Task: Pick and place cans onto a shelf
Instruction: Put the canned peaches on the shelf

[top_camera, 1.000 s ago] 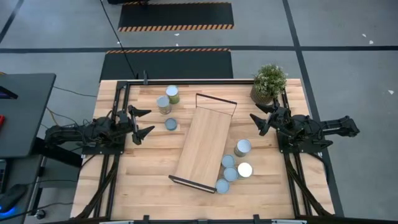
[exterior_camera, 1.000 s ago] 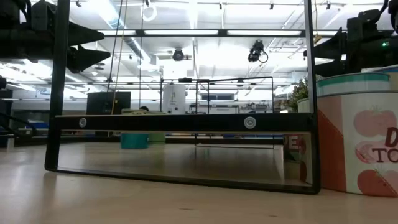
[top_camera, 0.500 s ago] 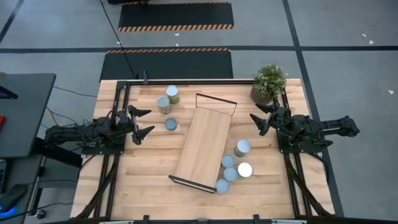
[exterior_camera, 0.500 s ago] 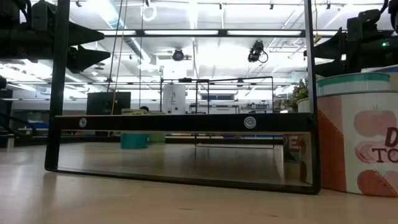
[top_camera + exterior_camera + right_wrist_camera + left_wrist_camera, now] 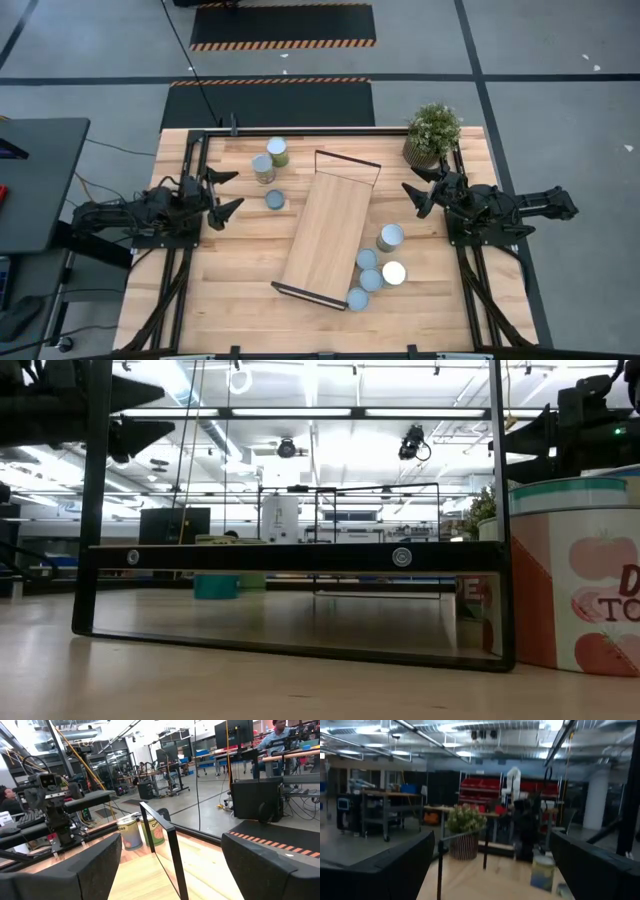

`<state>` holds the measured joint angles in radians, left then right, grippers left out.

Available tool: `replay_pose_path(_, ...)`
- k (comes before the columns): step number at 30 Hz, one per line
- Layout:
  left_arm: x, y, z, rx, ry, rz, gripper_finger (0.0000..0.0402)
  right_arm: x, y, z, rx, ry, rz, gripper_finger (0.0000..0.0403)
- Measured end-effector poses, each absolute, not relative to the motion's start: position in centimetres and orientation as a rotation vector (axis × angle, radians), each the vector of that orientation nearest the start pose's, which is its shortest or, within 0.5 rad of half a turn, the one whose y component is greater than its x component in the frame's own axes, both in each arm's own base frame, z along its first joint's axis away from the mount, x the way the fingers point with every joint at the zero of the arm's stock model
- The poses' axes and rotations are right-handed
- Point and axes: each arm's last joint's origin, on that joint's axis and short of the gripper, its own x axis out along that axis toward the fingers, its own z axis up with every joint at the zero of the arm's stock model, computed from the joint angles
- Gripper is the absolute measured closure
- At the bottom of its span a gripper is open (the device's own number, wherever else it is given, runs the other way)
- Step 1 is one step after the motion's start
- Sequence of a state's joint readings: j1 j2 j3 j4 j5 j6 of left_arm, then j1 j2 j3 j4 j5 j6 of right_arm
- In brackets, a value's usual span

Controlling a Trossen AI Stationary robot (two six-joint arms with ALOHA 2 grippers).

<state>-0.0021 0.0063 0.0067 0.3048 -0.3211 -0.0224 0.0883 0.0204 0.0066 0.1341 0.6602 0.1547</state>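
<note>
Raised slightly, the left hand, fingers apart and empty, should drop squarely over the round silvery-topped can lying between it and the bare light-wood shelf, while the right hand waits agape.

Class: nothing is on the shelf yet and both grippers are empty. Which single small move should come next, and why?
Probably the left gripper, fingers open and empty, should reach toward the nearest can. The shelf is bare, and that can stands near two others just beside this gripper.
</note>
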Motion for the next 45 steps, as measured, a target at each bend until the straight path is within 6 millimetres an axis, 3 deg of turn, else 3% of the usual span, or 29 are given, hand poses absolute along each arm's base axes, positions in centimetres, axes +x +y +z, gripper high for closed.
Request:
replay_pose_path(17,9.1,0.8,19.7,-0.269,-0.369,0.247,0.0002,9.3,-1.0,17.9,0.207,-0.188,-0.561,0.0054)
replay_pose_path(28,9.3,0.9,19.5,-0.258,-0.344,0.254,0.0002,9.1,-1.0,18.5,0.199,-0.239,-0.583,0.0054)
replay_pose_path(40,12.0,2.3,19.6,-0.280,-0.071,0.419,0.0002,9.0,-1.8,19.4,0.129,-0.262,-0.569,0.0054)
replay_pose_path(45,13.2,3.3,19.6,-0.283,0.145,0.486,0.0002,9.4,-2.3,20.4,0.099,-0.224,-0.511,0.0054)
